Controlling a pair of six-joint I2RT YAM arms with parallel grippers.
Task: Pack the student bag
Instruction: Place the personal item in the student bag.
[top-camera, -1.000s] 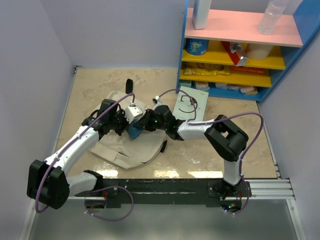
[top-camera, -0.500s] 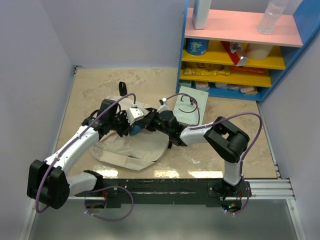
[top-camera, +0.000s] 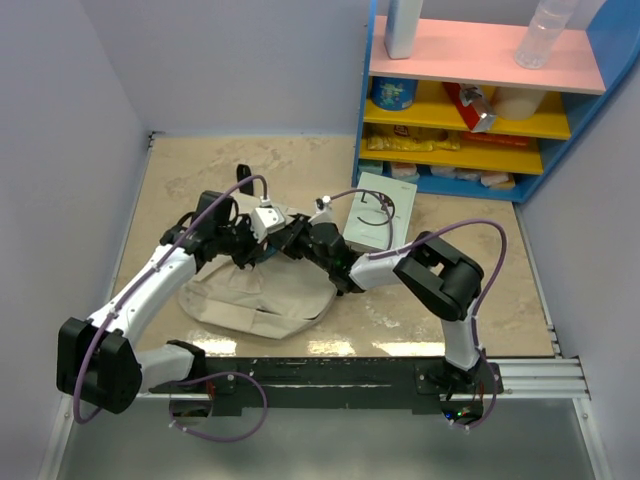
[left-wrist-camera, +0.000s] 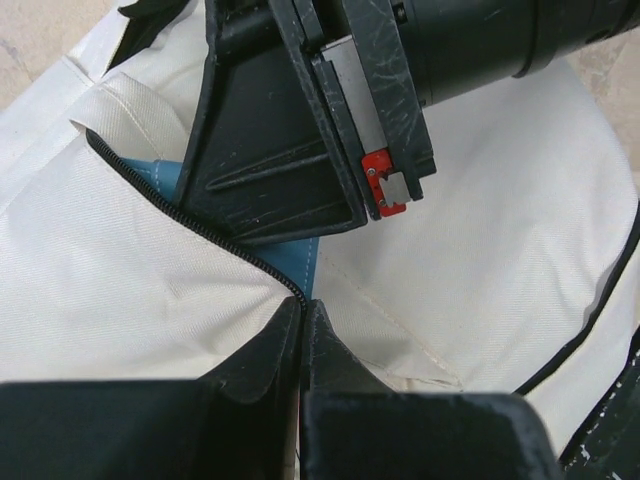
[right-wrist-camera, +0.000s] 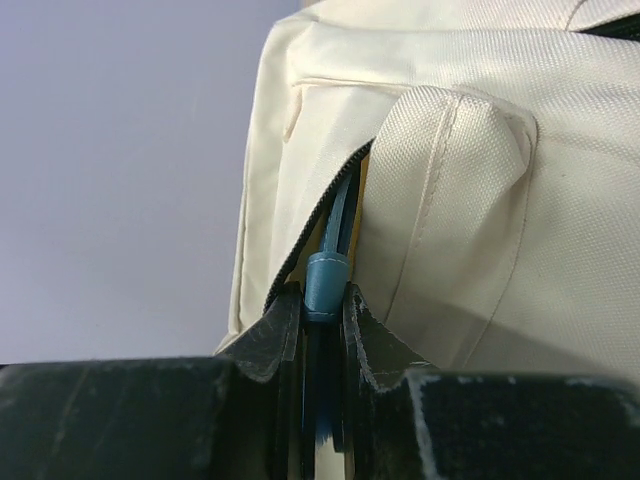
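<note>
Work surface: beige marbled tabletop all round the jaws, w/ black mounting rail along its near edge, in front of them. Pale lavender walls: L wall left of the jaws, rear wall beyond them, R wall well to the right. Blue shelf unit, pink top board and yellow shelves, stands beyond and right of the jaws; lighting even.

Bag opening: a narrow slit, filled by the blue item in the right gripper. The left gripper pinches the zip edge. Both arms meet above the bag. Table is bare behind the bag and at right front. Shelf and white sheet block the far right.
</note>
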